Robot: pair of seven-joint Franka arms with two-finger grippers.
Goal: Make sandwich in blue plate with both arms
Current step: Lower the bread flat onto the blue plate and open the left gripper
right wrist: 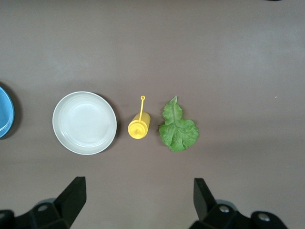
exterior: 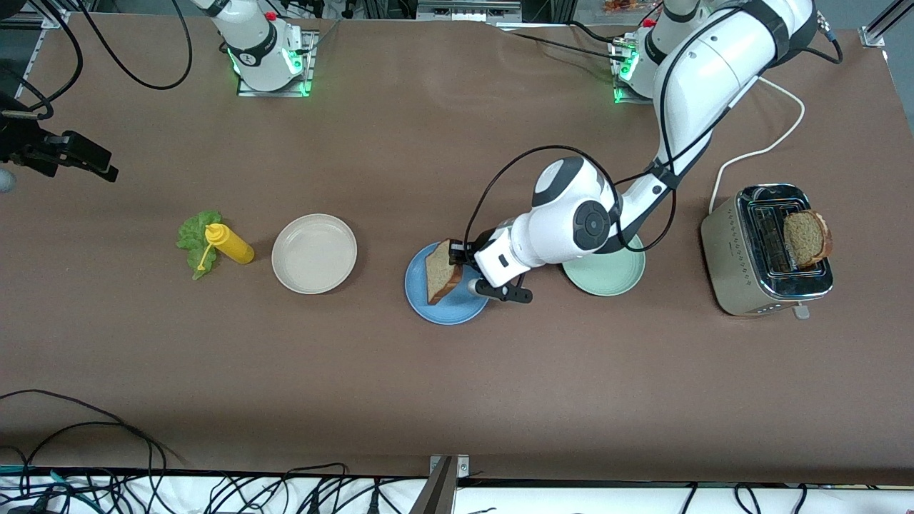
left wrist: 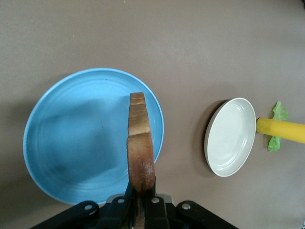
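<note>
Left gripper: over the blue plate, jaws clamped on one slice of brown bread, the slice held on edge, upright, above the plate's middle

Blue plate: on the tabletop, between the beige plate and the pale green plate; nothing lying flat in it

Right gripper: high over the right arm's end of the tabletop, jaws spread wide and holding nothing; the right arm waits

Lettuce leaf: flat on the tabletop toward the right arm's end, just beside the yellow squeeze bottle, which lies between leaf and beige plate

Beige plate: bare

Toaster: toward the left arm's end, beside the pale green plate; a second slice of bread stands out of its slot
</note>
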